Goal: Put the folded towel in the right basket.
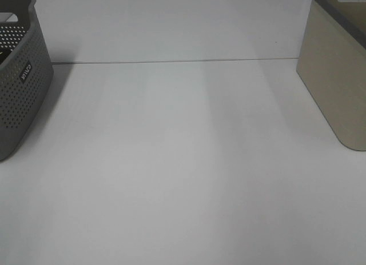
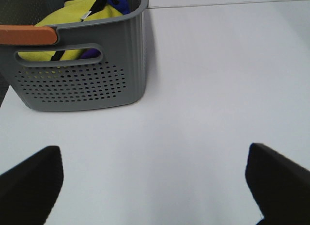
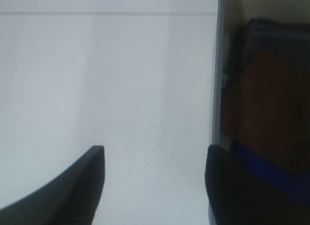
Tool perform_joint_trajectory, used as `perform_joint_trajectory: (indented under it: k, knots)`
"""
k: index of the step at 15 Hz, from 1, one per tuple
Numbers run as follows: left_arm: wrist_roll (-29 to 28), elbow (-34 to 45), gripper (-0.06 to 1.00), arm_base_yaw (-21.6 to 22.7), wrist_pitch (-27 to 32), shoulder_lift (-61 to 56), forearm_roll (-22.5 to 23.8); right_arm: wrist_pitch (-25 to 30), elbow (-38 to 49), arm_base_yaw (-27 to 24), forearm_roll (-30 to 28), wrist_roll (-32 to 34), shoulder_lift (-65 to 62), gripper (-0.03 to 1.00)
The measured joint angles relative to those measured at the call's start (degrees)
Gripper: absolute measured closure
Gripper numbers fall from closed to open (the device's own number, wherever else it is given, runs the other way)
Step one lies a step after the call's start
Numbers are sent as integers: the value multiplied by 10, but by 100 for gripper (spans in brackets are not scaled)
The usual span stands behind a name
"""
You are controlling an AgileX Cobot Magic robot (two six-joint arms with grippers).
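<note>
The folded towel cannot be picked out with certainty: in the right wrist view, blurred dark blue and reddish-brown cloth [image 3: 264,104] lies inside the right basket [image 1: 337,88], but whether that is the towel is unclear. That basket is beige with a grey rim and stands at the right edge of the white counter [image 1: 183,162] in the high view; its contents are hidden from that camera.

The right pincer [image 3: 152,179] hangs released, its two dark fingers apart, with bare counter between them; one finger sits just beside the basket's wall. It grasps nothing.

The left pincer [image 2: 154,181] is also released, fingers spread wide above bare counter and well apart from anything. Beyond it stands the left basket [image 2: 92,84], grey and perforated, with a handle slot and an orange-brown strip on its rim. Inside lie yellow cloth [image 2: 72,21] and a bit of blue-purple fabric.

Neither arm appears in the high view.
</note>
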Motion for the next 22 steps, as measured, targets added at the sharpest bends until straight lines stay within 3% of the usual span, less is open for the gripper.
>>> perform_joint_trajectory:
  k: [4, 8, 11, 16, 22]
  knots:
    - [0, 0, -2, 0, 0, 0, 0, 0, 253, 0, -54, 0, -155, 38]
    - [0, 0, -2, 0, 0, 0, 0, -3, 461, 0, -58, 13, -292, 38]
    - [0, 0, -2, 0, 0, 0, 0, -36, 631, 0, -50, 14, -457, 38]
    - [0, 0, -2, 0, 0, 0, 0, -44, 768, 0, -54, 14, -679, 38]
    - [0, 0, -2, 0, 0, 0, 0, -87, 795, 0, -64, 14, -908, 38]
